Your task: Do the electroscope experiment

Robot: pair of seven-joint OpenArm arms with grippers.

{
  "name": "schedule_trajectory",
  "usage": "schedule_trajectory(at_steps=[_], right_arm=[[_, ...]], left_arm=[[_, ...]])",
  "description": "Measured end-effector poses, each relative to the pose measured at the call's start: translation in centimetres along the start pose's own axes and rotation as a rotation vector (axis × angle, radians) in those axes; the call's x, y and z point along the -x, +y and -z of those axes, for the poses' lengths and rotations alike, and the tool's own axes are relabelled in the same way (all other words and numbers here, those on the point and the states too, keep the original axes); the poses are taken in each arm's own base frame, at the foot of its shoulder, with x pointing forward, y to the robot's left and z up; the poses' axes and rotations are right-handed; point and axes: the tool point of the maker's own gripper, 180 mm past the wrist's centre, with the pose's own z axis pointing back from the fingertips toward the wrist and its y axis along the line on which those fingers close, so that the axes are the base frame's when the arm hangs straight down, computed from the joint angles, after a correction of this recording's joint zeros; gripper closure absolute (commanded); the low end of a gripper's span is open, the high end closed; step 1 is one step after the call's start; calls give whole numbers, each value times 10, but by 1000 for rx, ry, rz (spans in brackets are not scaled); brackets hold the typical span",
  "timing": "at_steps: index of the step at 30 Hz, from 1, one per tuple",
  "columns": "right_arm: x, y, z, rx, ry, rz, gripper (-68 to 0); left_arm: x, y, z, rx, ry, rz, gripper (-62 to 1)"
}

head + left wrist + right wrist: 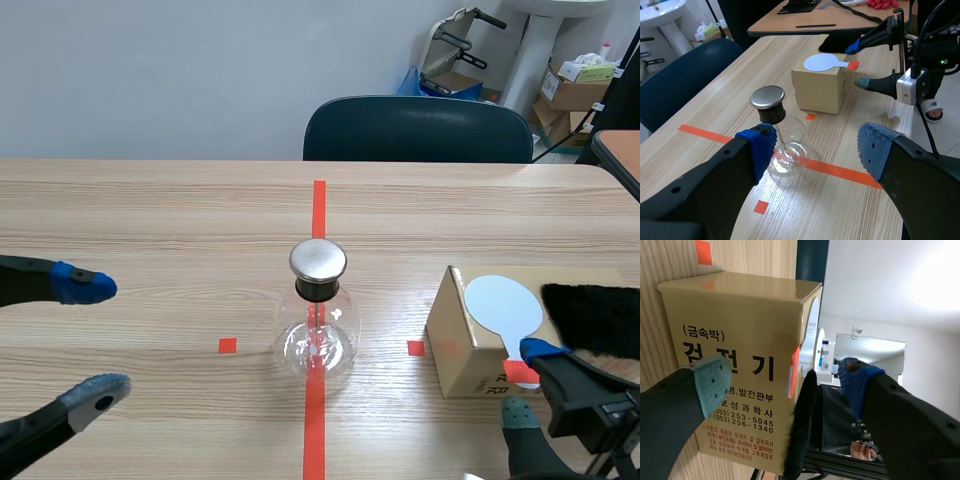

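Sitting mid-table on the long orange-red tape line (319, 205) is the electroscope (318, 338): a round clear glass flask w/ dark neck and shiny metal cap (318, 260), upright, nothing touching it. Left gripper (98, 340) hangs well to the flask's left, high over the table (150, 210), jaws partly open w/ nothing between; in the left wrist view the flask stands just ahead of the gap, nearer the blue-padded finger. To the flask's right, apart from it, is a tan cardboard box (462, 345) w/ printed text on one side. On the box top lies a white paddle (503, 303), round disc w/ a short white handle pointing toward the robot, and beside it a piece of black fur (595, 318). Right gripper (530, 382) is at the box's near corner, jaws apart: blue pad over the box top by the paddle handle, grey-green pad lower, in front of the printed side; whether either pad touches, can't tell. Dark chair (418, 130) at the far edge of the table.
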Motion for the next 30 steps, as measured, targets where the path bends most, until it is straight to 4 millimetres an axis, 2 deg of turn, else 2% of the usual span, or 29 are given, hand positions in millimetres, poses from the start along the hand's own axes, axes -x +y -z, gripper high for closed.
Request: schedule_trajectory(at_steps=[3,9,16,30], right_arm=[[0,0,0,0,-2,-2,-328],[-1,0,0,-1,-4,-5,-146],[-1,0,0,0,-4,-5,-14],[-1,-3,1,15,-4,-6,-15]], left_arm=[[0,0,0,0,0,0,-375],[0,0,0,0,0,0,-375],[0,0,0,0,0,0,-375],[0,0,0,0,0,0,-375]])
